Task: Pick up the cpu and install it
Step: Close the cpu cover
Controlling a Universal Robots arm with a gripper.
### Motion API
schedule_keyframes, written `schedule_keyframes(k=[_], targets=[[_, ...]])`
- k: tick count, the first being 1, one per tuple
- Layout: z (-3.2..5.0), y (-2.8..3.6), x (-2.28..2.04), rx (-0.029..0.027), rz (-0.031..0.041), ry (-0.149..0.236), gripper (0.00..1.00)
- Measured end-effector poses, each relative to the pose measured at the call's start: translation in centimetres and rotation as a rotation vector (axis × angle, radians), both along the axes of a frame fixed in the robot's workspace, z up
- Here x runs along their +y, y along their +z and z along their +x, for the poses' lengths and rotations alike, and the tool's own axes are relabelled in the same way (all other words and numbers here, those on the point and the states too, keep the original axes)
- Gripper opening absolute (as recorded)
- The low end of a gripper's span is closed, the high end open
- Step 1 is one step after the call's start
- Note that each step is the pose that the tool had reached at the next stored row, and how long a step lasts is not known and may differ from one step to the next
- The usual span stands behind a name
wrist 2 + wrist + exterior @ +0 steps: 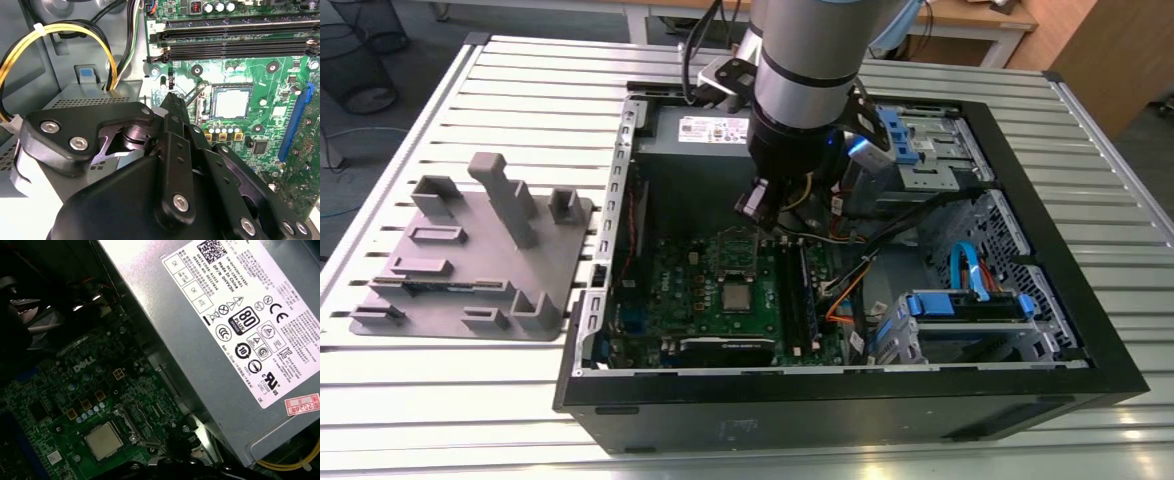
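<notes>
Item: cpu (232, 103), silvery square, seated flat in its socket on the green motherboard (280, 75) inside the open computer case (854, 385). Gripper (172, 100) hangs above the board, beside the socket and apart from the chip; jaws are shut on nothing. Grey tray (467, 260) on the slatted surface (520, 400).

In the second wrist view the gripper (172, 100) hides the green board (247, 72) nearest the jaws; picture edges crop its far side.

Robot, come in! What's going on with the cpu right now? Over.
End effector hovers over the green board, near the socket. Cpu sits in the socket, not held. Nothing blocks it.
</notes>
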State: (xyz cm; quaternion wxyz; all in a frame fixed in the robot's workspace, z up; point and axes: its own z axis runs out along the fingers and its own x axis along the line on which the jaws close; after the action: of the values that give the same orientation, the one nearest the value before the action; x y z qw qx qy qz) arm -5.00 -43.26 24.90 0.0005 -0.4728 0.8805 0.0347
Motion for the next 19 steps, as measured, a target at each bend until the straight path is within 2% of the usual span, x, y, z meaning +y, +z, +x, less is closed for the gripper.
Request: schedule_keyframes(k=[19], targets=[[0.0,0.04,-0.43,-0.0001,-0.0002,0.019,0.11]])
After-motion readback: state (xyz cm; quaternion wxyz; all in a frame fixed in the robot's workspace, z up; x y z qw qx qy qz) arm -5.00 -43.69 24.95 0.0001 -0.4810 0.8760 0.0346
